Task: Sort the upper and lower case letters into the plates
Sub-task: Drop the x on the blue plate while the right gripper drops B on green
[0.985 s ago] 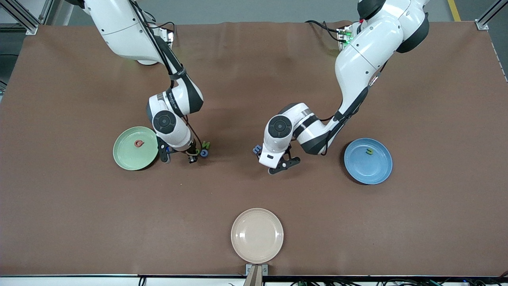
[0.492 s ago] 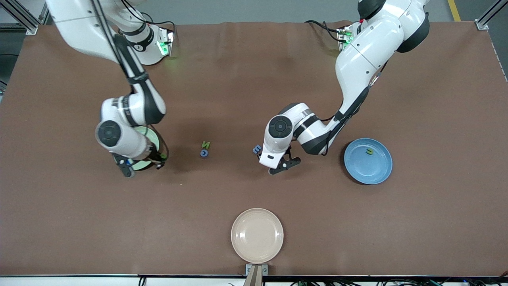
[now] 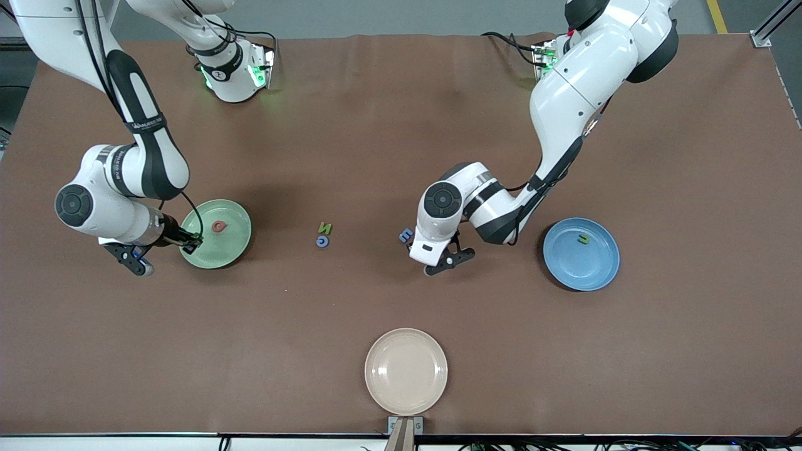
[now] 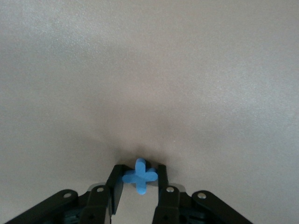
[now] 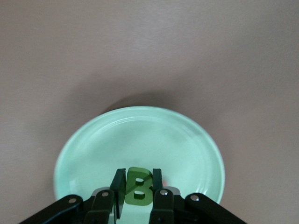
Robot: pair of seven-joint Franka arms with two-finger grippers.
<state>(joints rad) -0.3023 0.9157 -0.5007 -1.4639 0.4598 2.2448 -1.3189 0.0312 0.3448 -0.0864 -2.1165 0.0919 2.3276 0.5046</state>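
My right gripper [image 3: 193,239] [image 5: 138,179] is shut on a dark green letter B [image 5: 138,189] over the rim of the pale green plate [image 3: 230,249] [image 5: 140,140]. A red letter [image 3: 218,226] lies in that plate. Near the table's middle my left gripper [image 3: 408,238] [image 4: 139,173] is down at the table, its fingers shut against both sides of a blue cross-shaped letter [image 4: 140,176] [image 3: 405,235]. A green N [image 3: 324,228] and a blue round letter [image 3: 322,241] lie together between the two grippers. The blue plate [image 3: 592,266], toward the left arm's end, holds a green letter [image 3: 583,238].
A cream-beige plate [image 3: 406,371] sits near the front camera's edge of the table, at its middle. The brown table cover [image 3: 401,125] stretches bare between the arms' bases.
My right arm has swung from the loose letters in the middle to the pale green plate with the green B. My left gripper's fingers have closed on the blue letter; that arm stayed put.
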